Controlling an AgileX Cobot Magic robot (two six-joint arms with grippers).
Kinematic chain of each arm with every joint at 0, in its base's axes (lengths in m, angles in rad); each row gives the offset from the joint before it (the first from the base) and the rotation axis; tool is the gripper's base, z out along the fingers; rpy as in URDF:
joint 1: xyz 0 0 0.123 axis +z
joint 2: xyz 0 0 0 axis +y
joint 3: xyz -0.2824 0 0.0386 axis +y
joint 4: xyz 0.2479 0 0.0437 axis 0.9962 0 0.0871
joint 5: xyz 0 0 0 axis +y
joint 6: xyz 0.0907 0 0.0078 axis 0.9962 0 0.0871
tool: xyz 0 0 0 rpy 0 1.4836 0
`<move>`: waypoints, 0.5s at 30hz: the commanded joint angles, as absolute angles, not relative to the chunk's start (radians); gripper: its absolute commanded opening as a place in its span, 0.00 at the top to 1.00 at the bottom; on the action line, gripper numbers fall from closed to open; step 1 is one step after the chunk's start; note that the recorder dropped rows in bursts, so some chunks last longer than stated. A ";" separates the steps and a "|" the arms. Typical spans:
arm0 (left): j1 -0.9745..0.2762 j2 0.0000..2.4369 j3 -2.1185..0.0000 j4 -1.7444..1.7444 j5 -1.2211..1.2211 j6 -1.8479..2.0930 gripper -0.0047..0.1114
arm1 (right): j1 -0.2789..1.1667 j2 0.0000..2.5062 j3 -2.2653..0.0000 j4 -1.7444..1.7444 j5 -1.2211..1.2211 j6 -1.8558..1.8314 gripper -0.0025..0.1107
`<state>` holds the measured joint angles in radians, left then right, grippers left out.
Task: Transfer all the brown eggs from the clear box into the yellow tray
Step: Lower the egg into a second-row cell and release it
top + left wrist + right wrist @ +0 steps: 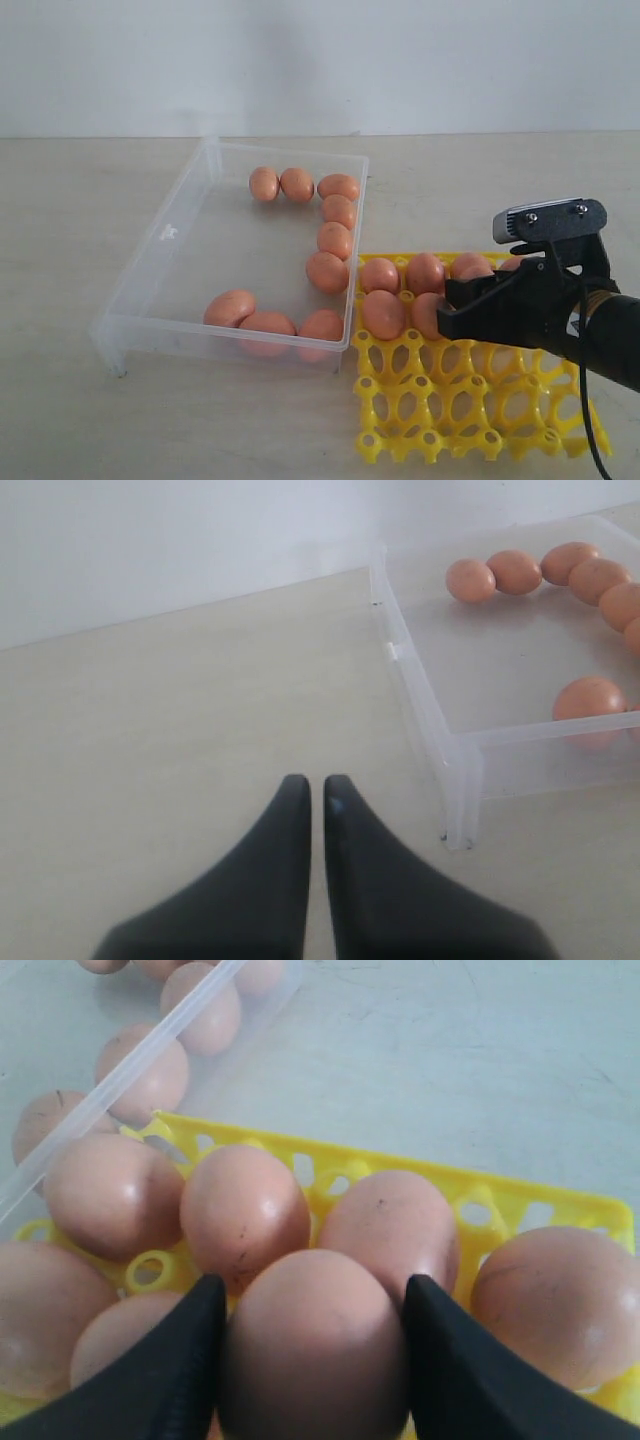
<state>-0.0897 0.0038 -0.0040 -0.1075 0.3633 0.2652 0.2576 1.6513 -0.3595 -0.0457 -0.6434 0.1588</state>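
1. The pale bench carries everything, with a plain light wall behind it.
2. The clear box sits left of centre in the exterior view, and its right wall is just beside the yellow tray.
3. The yellow tray lies at the box's front right corner. Brown eggs sit in its two rows nearest the wall.
4. The right arm reaches in from the right edge, over the tray. The right claw is clenched on one brown egg, with a dark finger against each side, at the tray's second row. The views do not show whether that egg rests in its cell.
5. The left claw points at bare bench near a corner of the box. Its fingers are clenched almost together and hold nothing.
6. Nine eggs lie in the box: six curve along the far and right walls, and three lie along the front wall. Six more sit in the tray, four in the back row and two in the second row beside the gripped one.
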 commanded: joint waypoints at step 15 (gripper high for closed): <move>-0.086 0.000 0.000 -0.108 0.360 0.255 0.92 | 0.254 1.653 -0.361 -0.089 -0.562 0.139 0.61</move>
